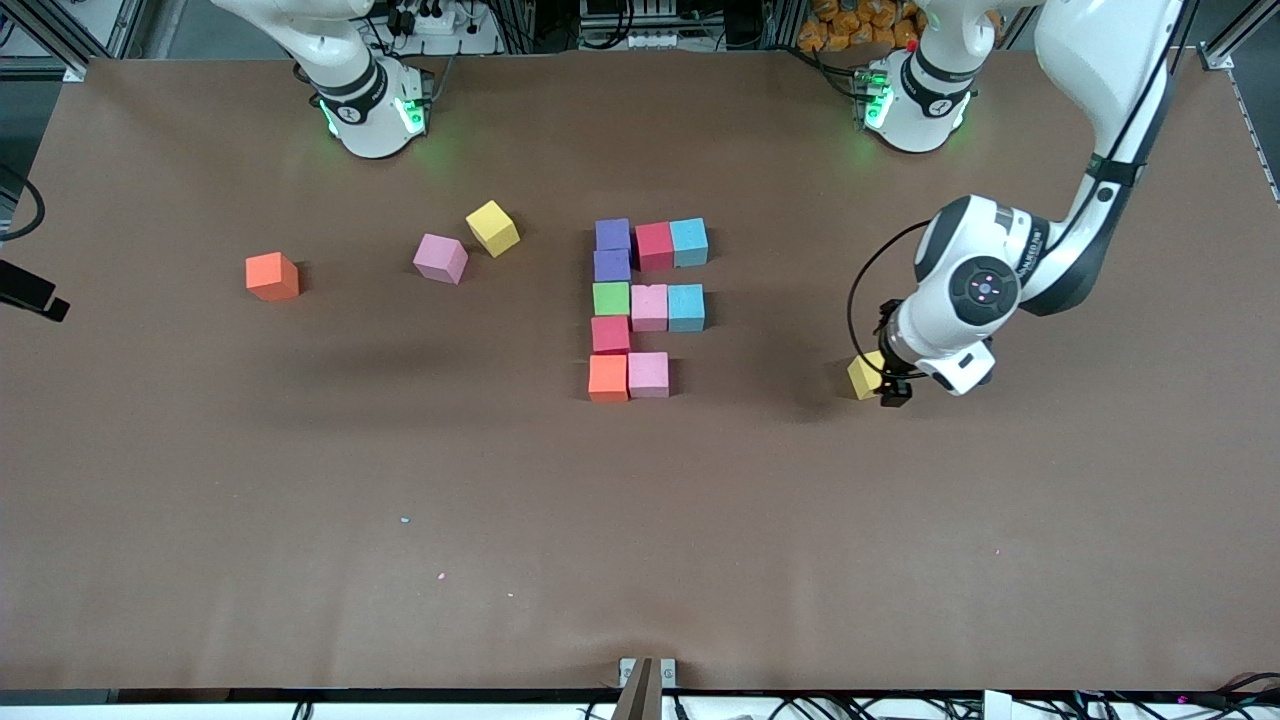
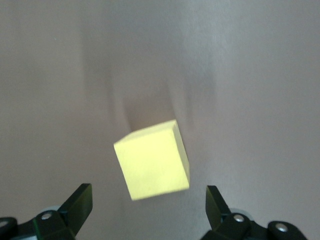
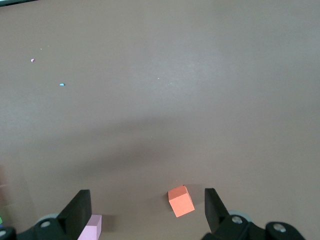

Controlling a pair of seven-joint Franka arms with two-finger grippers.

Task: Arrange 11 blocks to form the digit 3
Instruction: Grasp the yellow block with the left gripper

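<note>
Reaching for yellow block (image 2: 152,160) with left gripper (image 2: 150,207), jaws wide, empty; next: descend, close; right gripper (image 3: 145,210) waiting, open, empty.

**A robotics lab, by every sign**

Two white robot arms (image 1: 360,90) are bolted along the top edge of a wide table (image 1: 200,480) covered in plain brown sheeting, green lights glowing at their bases. Aluminium framing (image 1: 80,35) stands at the upper corners, with cables and a power strip (image 1: 430,20) bundled along the top of the frame. More cables run along the bottom edge. Bright foam blocks (image 1: 650,305) sit mid-frame, laid out like a test exercise.
</note>
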